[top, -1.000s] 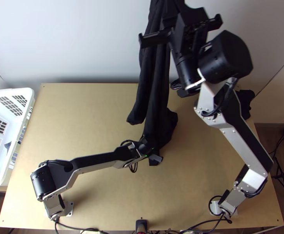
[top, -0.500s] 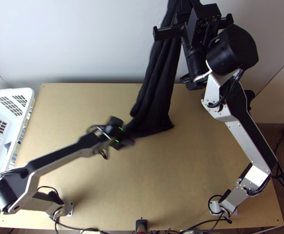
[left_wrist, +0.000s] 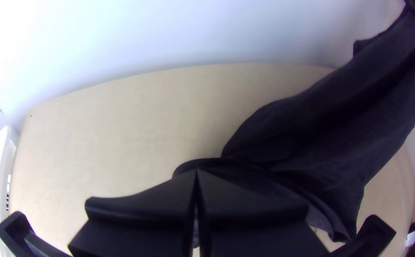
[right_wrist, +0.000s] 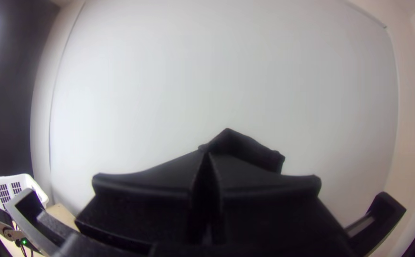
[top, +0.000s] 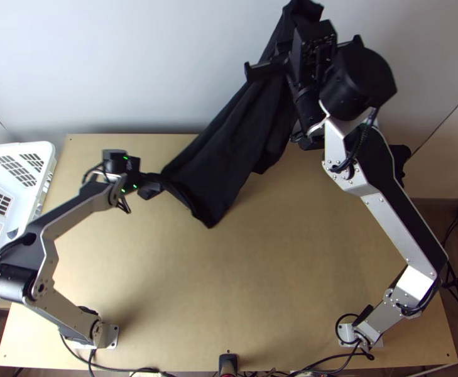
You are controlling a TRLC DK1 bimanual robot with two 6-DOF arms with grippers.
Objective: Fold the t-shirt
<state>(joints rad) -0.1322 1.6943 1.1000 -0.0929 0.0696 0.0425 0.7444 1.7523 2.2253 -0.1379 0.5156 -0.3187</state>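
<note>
Top view: t-shirt [top: 222,147] is stretched diagonally over table [top: 247,289], probably to pull out creases; since the earlier frames, its lower end has been drawn left.

Left wrist view: lower end is clenched by left gripper [left_wrist: 197,172].

Right wrist view: cloth is pinched by right gripper [right_wrist: 207,154], raised likely for clearance.

High top view looking steeply down across the tabletop [top: 260,283], left wrist view nearer, slanting down toward the pale wall [top: 134,69], right wrist view facing that wall roughly level, white laundry basket [top: 45,149] shared by all three
</note>
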